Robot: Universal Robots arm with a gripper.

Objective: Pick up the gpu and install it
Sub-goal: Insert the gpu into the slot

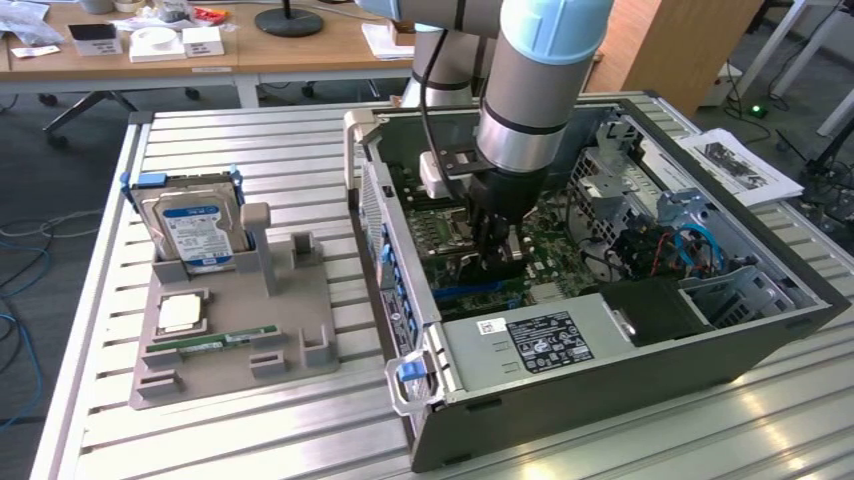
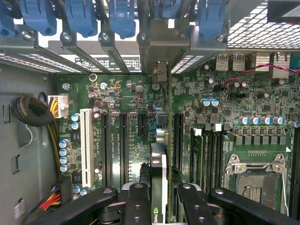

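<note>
In the wrist view the gpu (image 2: 158,168) stands edge-on between my two black fingers (image 2: 137,199), a thin dark card with a pale metal edge. Its bracket end reaches toward the open slot cover (image 2: 159,70) at the case's rear wall. My gripper (image 2: 161,194) is shut on the card, right over the black expansion slots of the green motherboard (image 2: 126,108). The exterior view has my gripper (image 1: 495,250) lowered deep inside the open computer case (image 1: 601,350), with the card largely hidden below the fingers.
A grey fixture tray (image 1: 227,370) at the exterior view's left holds the silver hard drive (image 1: 194,230), a CPU (image 1: 180,312) and a green memory stick (image 1: 214,345). Around the gripper are the case walls, blue slot latches (image 2: 79,16), a white slot (image 2: 86,145), the CPU socket (image 2: 255,180) and cables (image 1: 667,250).
</note>
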